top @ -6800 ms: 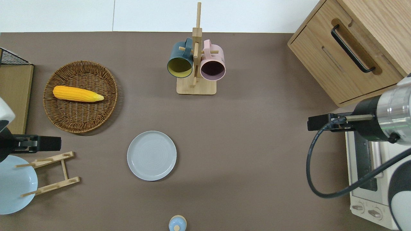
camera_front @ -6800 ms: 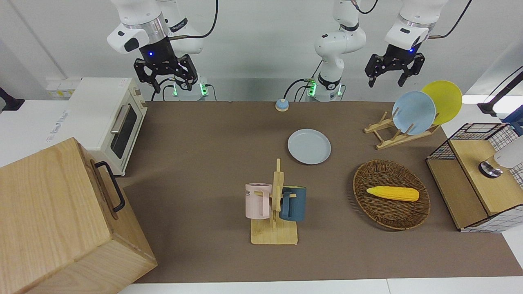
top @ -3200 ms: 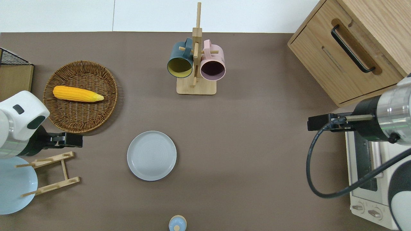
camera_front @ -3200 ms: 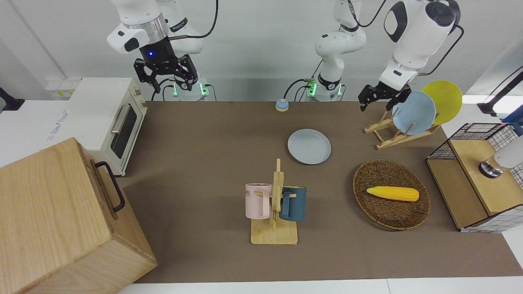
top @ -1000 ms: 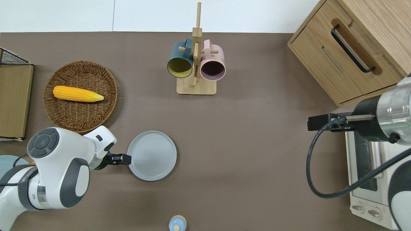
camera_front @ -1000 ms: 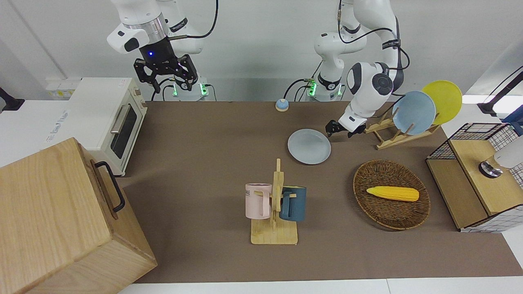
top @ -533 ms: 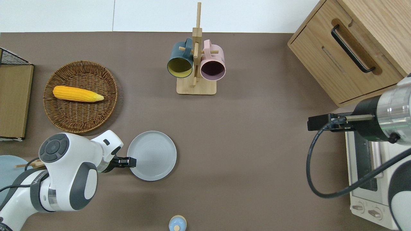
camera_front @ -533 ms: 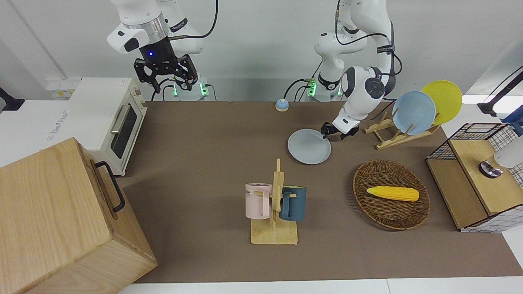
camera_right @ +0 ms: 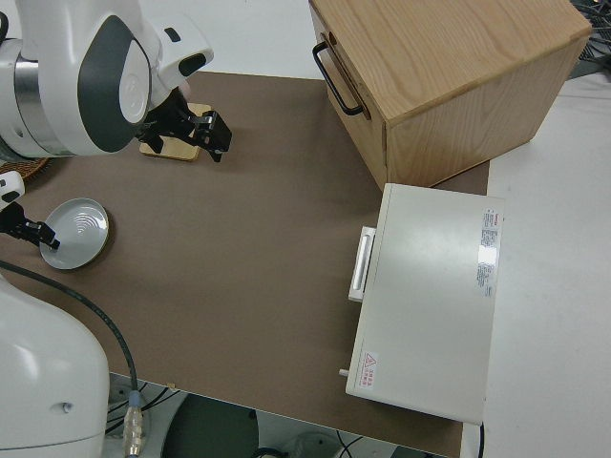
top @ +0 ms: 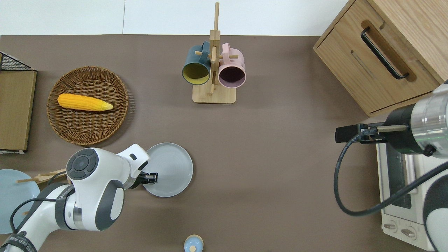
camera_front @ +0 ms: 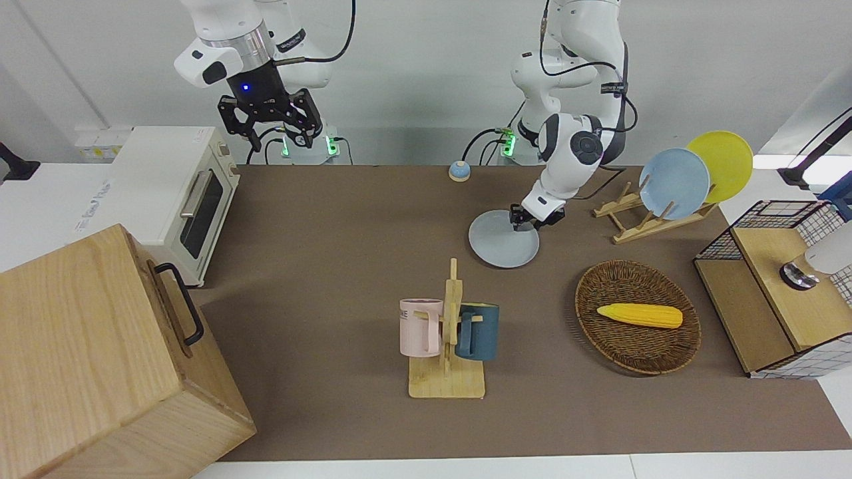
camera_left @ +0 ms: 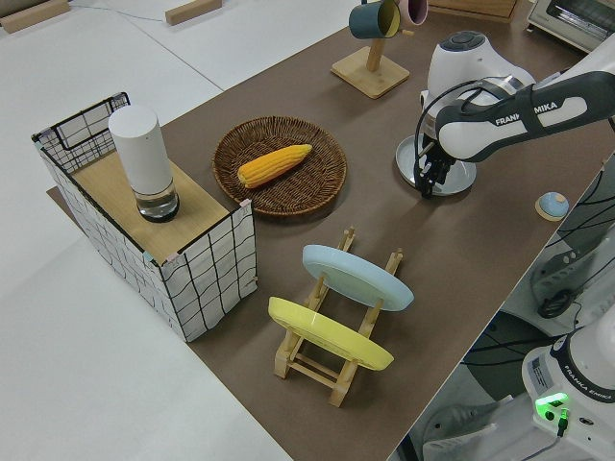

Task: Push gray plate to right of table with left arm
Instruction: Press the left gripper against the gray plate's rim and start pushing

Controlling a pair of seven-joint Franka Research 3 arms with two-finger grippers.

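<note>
The gray plate (camera_front: pixel 504 238) (top: pixel 171 168) lies flat on the brown table (camera_front: pixel 333 266), nearer to the robots than the mug rack. My left gripper (camera_front: pixel 526 219) (top: pixel 151 177) is down low over the plate's edge on the side toward the left arm's end of the table. It also shows in the left side view as the left gripper (camera_left: pixel 430 182) against the plate (camera_left: pixel 452 178). The white wrist hides part of the rim from overhead. My right gripper (camera_front: pixel 269 130) is parked and open.
A mug rack (camera_front: pixel 447 332) holds a pink and a blue mug. A wicker basket (camera_front: pixel 632 346) with corn and a plate rack (camera_front: pixel 639 223) stand toward the left arm's end. A toaster oven (camera_front: pixel 180 199) and a wooden box (camera_front: pixel 100 352) stand toward the right arm's end.
My left arm came down from above the plate rack and moved toward the right arm's end, until its gripper reached the gray plate's edge. The plate has barely shifted. The right arm is still.
</note>
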